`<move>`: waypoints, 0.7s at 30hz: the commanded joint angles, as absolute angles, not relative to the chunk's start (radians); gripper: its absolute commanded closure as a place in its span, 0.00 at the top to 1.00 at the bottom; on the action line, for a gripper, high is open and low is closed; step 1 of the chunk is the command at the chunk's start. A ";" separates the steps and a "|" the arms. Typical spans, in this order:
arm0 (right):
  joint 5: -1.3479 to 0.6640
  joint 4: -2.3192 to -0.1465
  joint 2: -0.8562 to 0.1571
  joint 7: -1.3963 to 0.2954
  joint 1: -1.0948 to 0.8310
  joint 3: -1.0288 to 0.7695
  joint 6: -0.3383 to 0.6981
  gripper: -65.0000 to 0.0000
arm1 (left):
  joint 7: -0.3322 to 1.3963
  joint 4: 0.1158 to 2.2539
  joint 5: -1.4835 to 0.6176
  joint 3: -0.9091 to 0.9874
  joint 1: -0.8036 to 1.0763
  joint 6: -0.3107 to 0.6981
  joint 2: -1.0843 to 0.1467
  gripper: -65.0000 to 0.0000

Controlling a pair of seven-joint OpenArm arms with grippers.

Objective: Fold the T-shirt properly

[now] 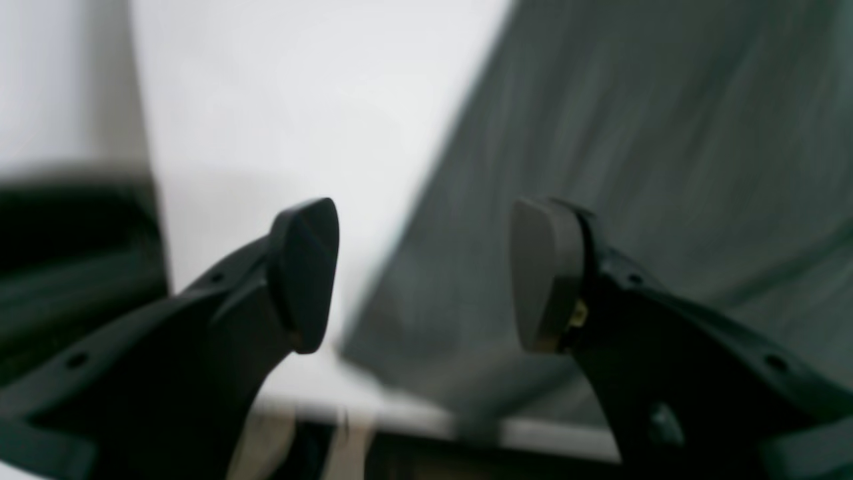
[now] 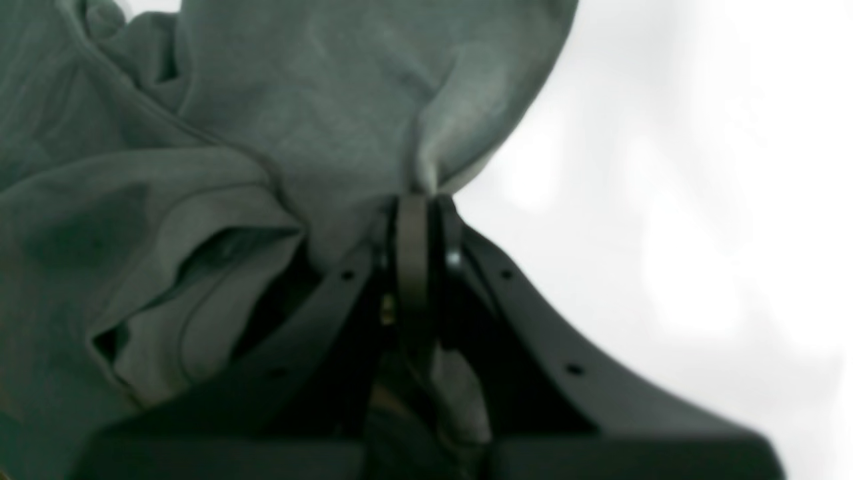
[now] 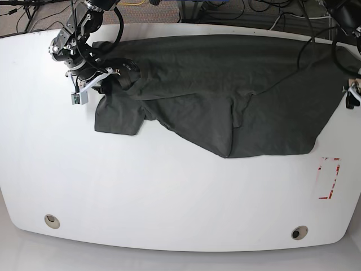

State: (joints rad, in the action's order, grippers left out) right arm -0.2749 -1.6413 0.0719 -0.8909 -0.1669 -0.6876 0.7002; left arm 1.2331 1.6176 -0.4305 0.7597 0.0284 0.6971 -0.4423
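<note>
one end pinched, one end free

your right end effector (image 2: 421, 200) pinches a fold of the t-shirt (image 3: 225, 90), seen in its wrist view and the base view. your left end effector (image 1: 426, 273) hangs spread, empty. the base view shows the shirt sprawled across the desk (image 3: 169, 192).

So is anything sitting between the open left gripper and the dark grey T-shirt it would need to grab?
Nothing visible. The left gripper hangs open with only white table and the edge of the dark charcoal-grey cotton T-shirt beyond its fingertips. The right gripper is already shut on a fold of the fabric.
</note>
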 commanded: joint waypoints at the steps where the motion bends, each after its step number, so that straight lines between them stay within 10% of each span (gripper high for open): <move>1: -0.255 -1.647 0.067 -0.915 -0.165 -0.688 0.698 0.00 | 1.222 1.573 -0.424 0.722 -0.054 0.698 -0.444 0.59; 21: -0.255 -1.647 0.065 -0.915 -0.159 -0.687 0.698 0.00 | 0.912 0.869 -0.130 0.466 -0.536 0.698 -0.410 0.59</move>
